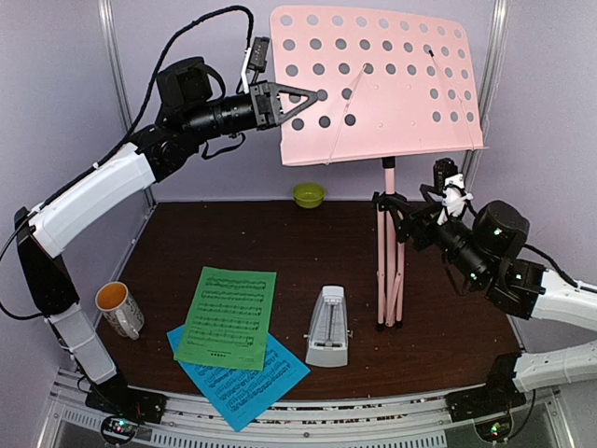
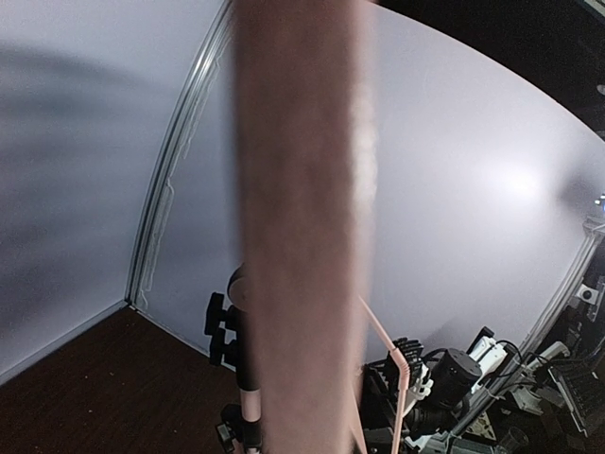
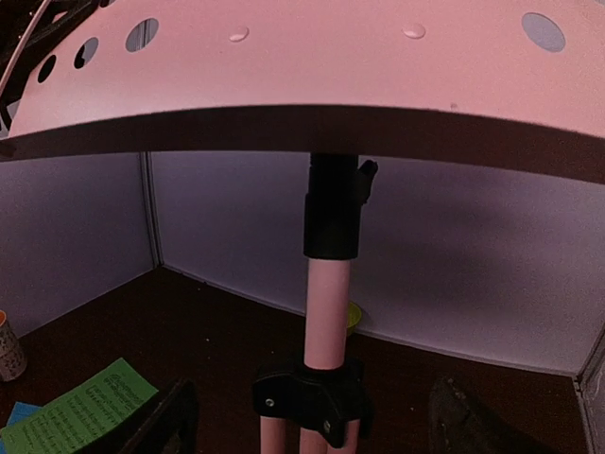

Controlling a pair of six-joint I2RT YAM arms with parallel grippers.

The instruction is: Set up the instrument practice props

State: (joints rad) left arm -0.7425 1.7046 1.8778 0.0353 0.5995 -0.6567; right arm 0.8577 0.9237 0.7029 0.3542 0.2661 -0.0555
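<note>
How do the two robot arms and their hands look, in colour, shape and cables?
Both the left arm and the right arm have white shells between black joints. The left hand and the right hand are black, each with two fingers. A thin black cable loops over the left arm.

We classify this as a robot lab test cell, not a home. Evidence: dark wood worktop [image 1: 336, 247] boxed in by plain pale wall panels [image 1: 56, 75] on alu frame posts [image 1: 117, 65]. Left arm [image 1: 93, 191] & right arm [image 1: 560, 299] are bolted to a slotted metal rail [image 1: 308, 408] at the near edge.
</note>
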